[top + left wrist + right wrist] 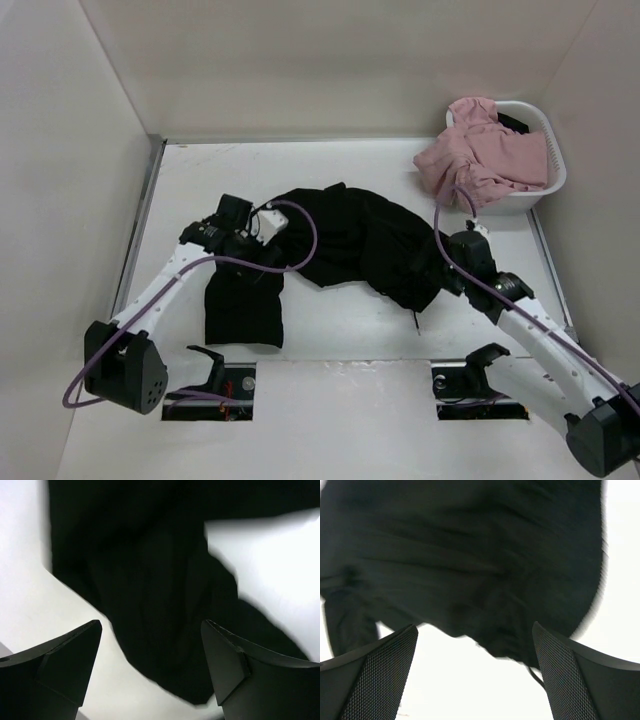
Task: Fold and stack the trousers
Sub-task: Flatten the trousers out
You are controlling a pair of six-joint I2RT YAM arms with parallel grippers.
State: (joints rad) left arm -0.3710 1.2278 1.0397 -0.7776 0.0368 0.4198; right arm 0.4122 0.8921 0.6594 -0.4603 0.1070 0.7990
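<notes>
Black trousers (355,240) lie crumpled across the middle of the white table. A flat rectangular black piece (243,308) lies at their front left; I cannot tell whether it is a leg or a separate folded pair. My left gripper (245,245) is open just above the left part of the black cloth (150,570), holding nothing, as the left wrist view (151,625) shows. My right gripper (447,270) is open at the right edge of the trousers (470,560). In the right wrist view (475,626) it is empty, with the cloth's edge just ahead.
A white laundry basket (545,195) stands at the back right with pink garments (475,155) spilling over its near-left rim. White walls close in the table on the left, back and right. Two dark slots (215,385) sit by the arm bases.
</notes>
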